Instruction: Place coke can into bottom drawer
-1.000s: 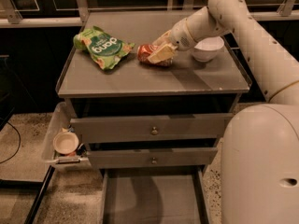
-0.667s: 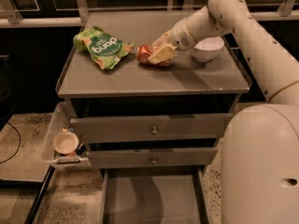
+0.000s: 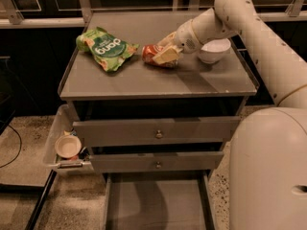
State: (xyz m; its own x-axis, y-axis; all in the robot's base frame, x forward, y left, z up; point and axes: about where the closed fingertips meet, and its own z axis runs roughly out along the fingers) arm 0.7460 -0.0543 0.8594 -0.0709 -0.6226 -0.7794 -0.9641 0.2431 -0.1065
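The coke can (image 3: 151,53), red-orange with a silver end, lies on its side on the grey cabinet top (image 3: 144,78), right of the green snack bag (image 3: 103,48). My gripper (image 3: 165,53) reaches in from the right and its pale fingers (image 3: 165,56) are closed around the can's right half. The can still rests on the top. The bottom drawer (image 3: 153,202) is pulled out below the cabinet, a wide shallow grey tray with nothing in it.
A white bowl (image 3: 214,50) stands just behind and right of the gripper. Two shut drawer fronts with brass knobs (image 3: 159,134) face me. A clear side bin (image 3: 62,145) holding a small cup hangs on the cabinet's left. My arm fills the right side.
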